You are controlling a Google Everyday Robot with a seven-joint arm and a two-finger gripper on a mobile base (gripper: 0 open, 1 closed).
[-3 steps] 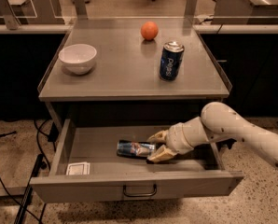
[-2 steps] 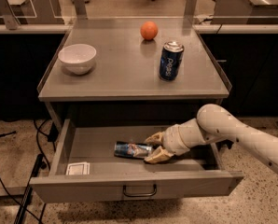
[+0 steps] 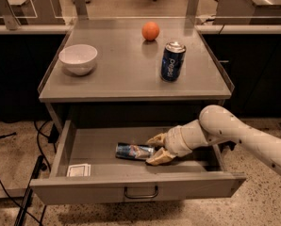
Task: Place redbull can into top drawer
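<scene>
1. Table (image 3: 131,79): a grey metal top with raised side edges, carrying a bowl, a can and a fruit.
2. Top drawer (image 3: 84,189): pulled well out beneath the table top, its grey front panel toward the camera with a curved pull handle (image 3: 141,192) at mid-width.
3. Robot arm (image 3: 235,135): pale, reaching in from the right and down into the open drawer.
4. Gripper (image 3: 151,150): inside the drawer, right of centre, its two fingers spread apart, one on each side of the redbull can's right end.
5. White bowl (image 3: 78,59): upright on the left part of the table top.
6. Pepsi can (image 3: 172,61): dark blue, upright on the right part of the table top.
7. Redbull can (image 3: 131,150): lying on its side on the drawer floor, near the middle, its right end between the gripper's fingers.
8. Orange (image 3: 150,31): at the back of the table top, behind the Pepsi can.
9. Small white card (image 3: 78,170): flat in the drawer's front left corner, well apart from the redbull can.
</scene>
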